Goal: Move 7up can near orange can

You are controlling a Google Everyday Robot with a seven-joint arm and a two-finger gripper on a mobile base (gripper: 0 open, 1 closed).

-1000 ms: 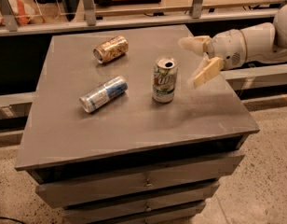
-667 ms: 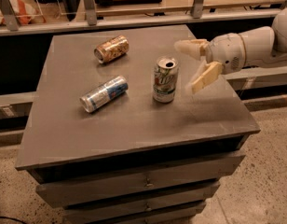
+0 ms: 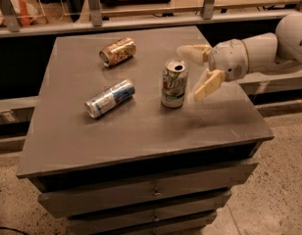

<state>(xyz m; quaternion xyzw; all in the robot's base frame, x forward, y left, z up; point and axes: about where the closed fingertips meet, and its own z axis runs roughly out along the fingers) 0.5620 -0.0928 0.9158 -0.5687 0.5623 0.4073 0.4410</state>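
The 7up can (image 3: 174, 82) stands upright right of the middle of the grey table top (image 3: 141, 126), white and silver with green lettering. The orange can (image 3: 117, 51) lies on its side at the back, left of the 7up can and apart from it. My gripper (image 3: 194, 70) comes in from the right, just right of the 7up can at can height. It is open and holds nothing. One pale finger points left behind the can's top, the other (image 3: 208, 84) hangs to the can's right.
A slim blue and silver can (image 3: 109, 98) lies on its side left of the 7up can. The table has drawers (image 3: 151, 192) below its front edge. A shelf rail with metal posts (image 3: 94, 6) runs behind the table.
My gripper has moved left, closer to the 7up can, still open. The three cans have not moved.
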